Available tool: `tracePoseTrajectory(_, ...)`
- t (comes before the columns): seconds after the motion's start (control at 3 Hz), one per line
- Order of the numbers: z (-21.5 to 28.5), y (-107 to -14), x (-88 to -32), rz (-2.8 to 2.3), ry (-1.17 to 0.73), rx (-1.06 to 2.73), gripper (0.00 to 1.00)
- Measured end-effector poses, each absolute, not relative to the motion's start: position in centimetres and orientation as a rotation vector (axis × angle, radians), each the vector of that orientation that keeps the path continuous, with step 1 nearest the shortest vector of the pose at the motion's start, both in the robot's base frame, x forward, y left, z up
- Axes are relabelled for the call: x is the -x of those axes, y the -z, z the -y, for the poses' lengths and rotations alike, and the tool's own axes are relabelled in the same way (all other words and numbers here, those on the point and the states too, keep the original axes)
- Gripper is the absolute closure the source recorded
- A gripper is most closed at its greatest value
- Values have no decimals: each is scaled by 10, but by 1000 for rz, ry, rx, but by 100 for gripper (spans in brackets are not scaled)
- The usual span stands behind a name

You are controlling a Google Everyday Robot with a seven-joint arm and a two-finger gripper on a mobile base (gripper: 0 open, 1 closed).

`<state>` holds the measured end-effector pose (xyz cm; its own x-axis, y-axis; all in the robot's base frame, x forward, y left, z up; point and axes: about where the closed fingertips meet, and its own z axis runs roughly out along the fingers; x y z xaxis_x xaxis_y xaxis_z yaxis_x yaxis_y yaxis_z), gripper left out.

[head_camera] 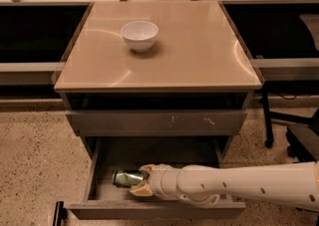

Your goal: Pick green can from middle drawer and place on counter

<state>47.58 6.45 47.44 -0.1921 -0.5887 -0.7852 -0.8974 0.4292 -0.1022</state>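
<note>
The green can (124, 177) is on its side above the dark floor of the open middle drawer (154, 210), towards its left. My gripper (142, 180) reaches into the drawer from the right on a white arm. Its fingers (139, 190) sit on either side of the can's right end and are closed on it. The can is lifted off the drawer floor. The beige counter (199, 46) tops the cabinet above.
A white bowl (140, 35) stands on the counter's back left. The shut drawer front with pale scratch marks (157, 122) is above the open drawer. A black chair base (294, 130) is at the right. Speckled floor (35, 170) lies to the left.
</note>
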Motion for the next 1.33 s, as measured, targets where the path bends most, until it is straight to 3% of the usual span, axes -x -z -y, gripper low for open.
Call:
tracePoseTrajectory(0.67,-50,-546,-469,-1837,-268,1284,100)
tracePoseTrajectory(1.33,-29,-568,-463,-1818,-263,1291,100)
